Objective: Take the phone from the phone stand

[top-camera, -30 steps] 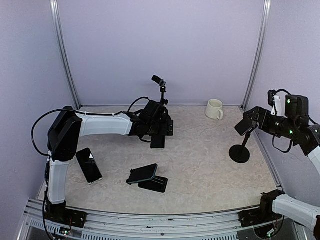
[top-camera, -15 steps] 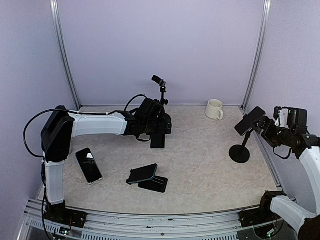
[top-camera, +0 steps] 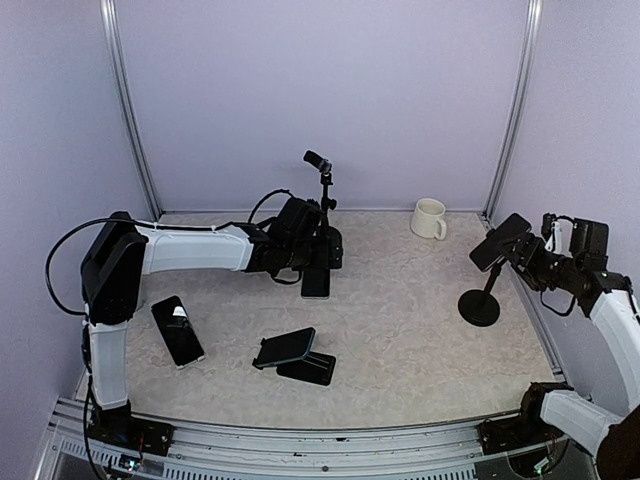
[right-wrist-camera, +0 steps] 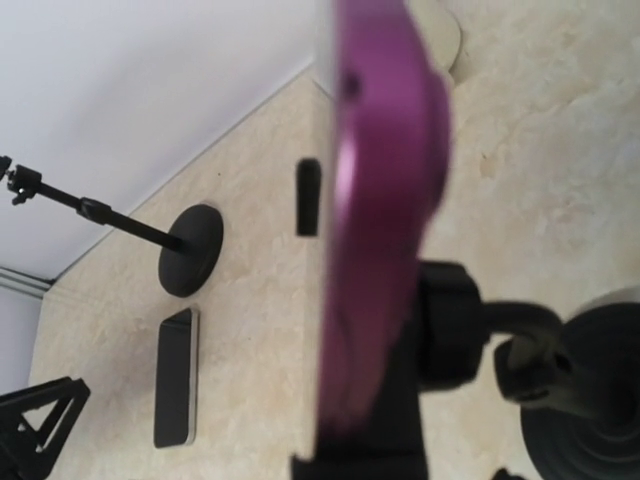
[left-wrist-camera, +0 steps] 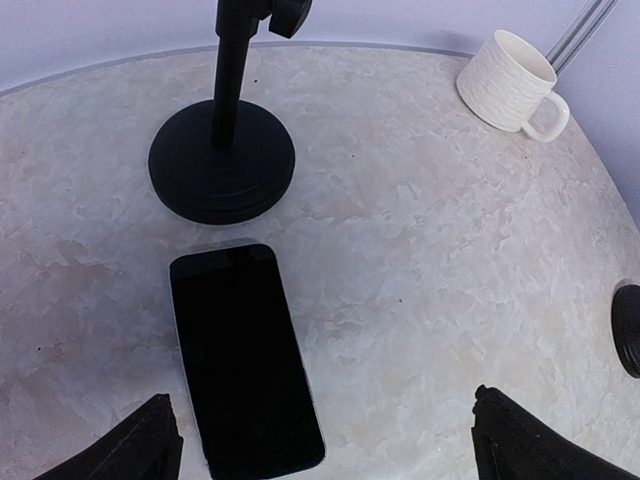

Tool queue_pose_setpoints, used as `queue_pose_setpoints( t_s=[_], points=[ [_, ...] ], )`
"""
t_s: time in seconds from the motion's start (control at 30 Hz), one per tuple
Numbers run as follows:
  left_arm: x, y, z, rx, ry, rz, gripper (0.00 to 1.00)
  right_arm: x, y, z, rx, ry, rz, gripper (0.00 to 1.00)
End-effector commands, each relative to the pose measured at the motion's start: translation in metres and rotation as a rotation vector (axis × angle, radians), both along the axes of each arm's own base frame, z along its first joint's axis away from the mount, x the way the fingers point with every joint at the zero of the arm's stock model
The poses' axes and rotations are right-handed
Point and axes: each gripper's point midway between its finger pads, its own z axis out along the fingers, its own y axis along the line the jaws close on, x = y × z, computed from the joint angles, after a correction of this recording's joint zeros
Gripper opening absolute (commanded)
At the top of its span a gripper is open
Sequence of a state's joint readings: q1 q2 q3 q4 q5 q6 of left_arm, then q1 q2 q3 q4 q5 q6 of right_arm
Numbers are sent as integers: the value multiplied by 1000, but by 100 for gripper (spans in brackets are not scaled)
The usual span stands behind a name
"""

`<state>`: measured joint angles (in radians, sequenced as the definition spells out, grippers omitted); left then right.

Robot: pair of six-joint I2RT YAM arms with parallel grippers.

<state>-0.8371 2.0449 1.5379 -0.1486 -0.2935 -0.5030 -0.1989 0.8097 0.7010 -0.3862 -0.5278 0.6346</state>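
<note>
One purple-backed phone (right-wrist-camera: 385,200) sits clipped in the black round-footed stand (top-camera: 479,306) at the right of the counter (left-wrist-camera: 420,250). The right end effector (top-camera: 522,252) is close against it; it has not clenched yet; whether it is closing I cannot tell. Best to grip the phone's long edges squarely, then draw it along the cradle so the stand does not tip. The left end effector (left-wrist-camera: 320,435) hangs released above a flat black phone (left-wrist-camera: 245,360).

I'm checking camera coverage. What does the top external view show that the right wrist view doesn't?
Only top external: the far-left phone lying flat and a propped phone on a low stand. Only right wrist: the purple back of the mounted phone on its phone stand, blurred. Both: that mounted phone, plus the black phone beside the pole stand.
</note>
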Motion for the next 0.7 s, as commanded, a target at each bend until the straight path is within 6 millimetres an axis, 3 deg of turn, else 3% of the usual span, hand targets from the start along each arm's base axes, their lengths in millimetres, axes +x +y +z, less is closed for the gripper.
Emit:
queue_pose_setpoints(
  t_s=[0.0, 0.47, 0.67],
  points=[
    [2, 4, 24, -24, -47, 5, 99, 10, -6, 5, -8, -31, -17, 72],
    [0, 9, 20, -23, -41, 12, 99, 16, -9, 3, -2, -43, -28, 44],
    [2, 11, 24, -28, -47, 15, 99, 20, -9, 0, -8, -38, -18, 40]
  ],
)
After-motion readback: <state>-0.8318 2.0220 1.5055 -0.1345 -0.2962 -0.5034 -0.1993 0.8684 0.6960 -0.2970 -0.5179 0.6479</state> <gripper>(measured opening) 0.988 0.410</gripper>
